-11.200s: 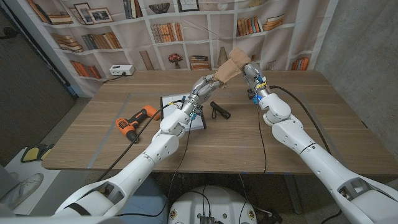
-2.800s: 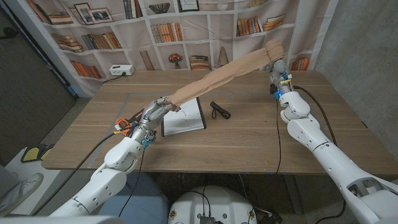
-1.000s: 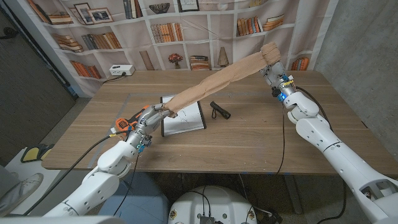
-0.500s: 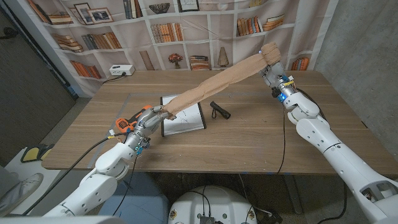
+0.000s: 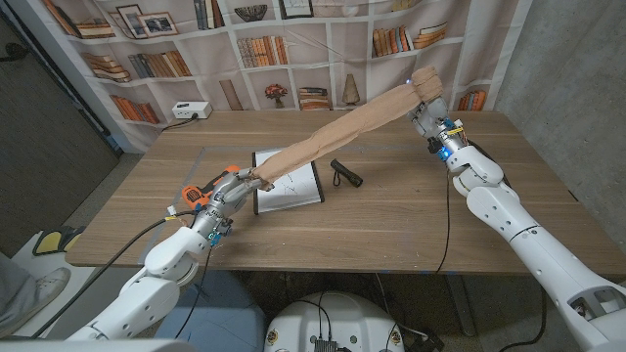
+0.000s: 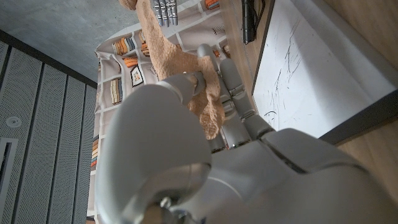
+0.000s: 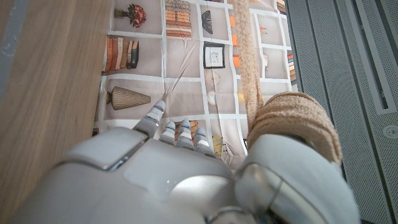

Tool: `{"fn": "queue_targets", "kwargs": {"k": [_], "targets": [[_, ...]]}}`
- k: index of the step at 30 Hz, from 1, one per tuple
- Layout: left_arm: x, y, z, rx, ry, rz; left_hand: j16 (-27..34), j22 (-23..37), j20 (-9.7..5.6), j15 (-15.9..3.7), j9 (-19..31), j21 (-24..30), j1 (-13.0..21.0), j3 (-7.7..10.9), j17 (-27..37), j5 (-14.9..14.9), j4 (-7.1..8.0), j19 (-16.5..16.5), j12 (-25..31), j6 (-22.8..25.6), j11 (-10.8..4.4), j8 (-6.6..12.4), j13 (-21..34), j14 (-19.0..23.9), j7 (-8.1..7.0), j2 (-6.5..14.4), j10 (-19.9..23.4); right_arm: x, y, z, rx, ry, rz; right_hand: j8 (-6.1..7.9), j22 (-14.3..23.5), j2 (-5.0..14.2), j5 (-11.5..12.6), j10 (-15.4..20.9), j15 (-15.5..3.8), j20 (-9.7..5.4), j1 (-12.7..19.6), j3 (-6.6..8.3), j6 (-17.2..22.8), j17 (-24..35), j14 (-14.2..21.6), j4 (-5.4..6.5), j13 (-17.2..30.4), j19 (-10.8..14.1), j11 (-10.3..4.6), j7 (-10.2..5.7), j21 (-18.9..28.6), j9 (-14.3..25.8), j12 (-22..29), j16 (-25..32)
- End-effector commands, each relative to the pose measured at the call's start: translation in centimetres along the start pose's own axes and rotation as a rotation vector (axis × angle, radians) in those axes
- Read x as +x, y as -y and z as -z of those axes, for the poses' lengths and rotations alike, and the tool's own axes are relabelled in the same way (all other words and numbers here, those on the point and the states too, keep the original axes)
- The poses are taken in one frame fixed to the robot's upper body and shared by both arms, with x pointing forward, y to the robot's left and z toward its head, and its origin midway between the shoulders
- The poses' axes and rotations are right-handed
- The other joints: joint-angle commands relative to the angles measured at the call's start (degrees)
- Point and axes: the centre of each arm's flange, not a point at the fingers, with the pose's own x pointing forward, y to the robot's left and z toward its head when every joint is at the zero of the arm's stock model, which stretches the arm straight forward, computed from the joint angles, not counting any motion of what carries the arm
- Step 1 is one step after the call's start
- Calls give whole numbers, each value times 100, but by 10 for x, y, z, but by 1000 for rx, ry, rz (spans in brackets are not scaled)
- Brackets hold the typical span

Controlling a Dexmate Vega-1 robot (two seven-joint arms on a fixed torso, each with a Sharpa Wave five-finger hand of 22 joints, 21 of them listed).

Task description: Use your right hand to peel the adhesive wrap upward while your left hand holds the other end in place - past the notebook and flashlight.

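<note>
Adhesive wrap peeled taut above notebook and flashlight: open right hand carries the roll at two o'clock, left hand pinning its tail

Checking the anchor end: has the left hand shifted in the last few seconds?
Yes. The left hand has slid slightly toward the orange drill, away from the notebook.

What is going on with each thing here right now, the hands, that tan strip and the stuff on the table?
Left hand: low by the table, gripping one end of the wrap.
Right hand: raised, open, carrying the roll end.
Adhesive wrap: unrolled, stretched in the air between the hands.
Notebook: lying open, scribbled page up.
Flashlight: lying on its side.
Drill: lying on the table beside the left hand.
</note>
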Motion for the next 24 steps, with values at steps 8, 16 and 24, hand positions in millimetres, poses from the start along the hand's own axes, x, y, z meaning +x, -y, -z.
{"fn": "queue_targets", "kwargs": {"k": [8, 16, 24], "targets": [[-13, -1, 4, 8, -25, -3, 22, 4, -6, -392, 19, 60, 88, 94, -3, 33, -62, -15, -22, 54, -117, -33, 22, 374, 5, 134, 176, -5, -2, 4, 28, -22, -10, 43, 15, 65, -26, 27, 59, 47, -126, -67, 19, 19, -62, 58, 12, -37, 43, 35, 20, 2, 42, 55], [-18, 3, 10, -6, -38, -24, 29, 6, -9, -380, 28, 74, 86, 94, 1, 29, -62, -22, -33, 55, -122, -45, 33, 376, 9, 133, 194, 0, 3, 3, 32, -23, -15, 61, 17, 121, -33, 45, 57, 46, -252, -86, 62, 33, -81, 128, 8, -55, 67, 38, 22, 4, 52, 63], [-24, 4, 10, 9, -53, -38, 29, 4, -10, -388, 40, 82, 84, 97, -8, 26, -61, -31, -49, 53, -121, -53, 41, 378, 2, 137, 192, -4, 12, -2, 21, -35, -8, 61, 18, 163, -40, 43, 53, 41, -357, -104, 64, 45, -86, 185, 3, -61, 68, 51, 27, 3, 53, 74]]}}
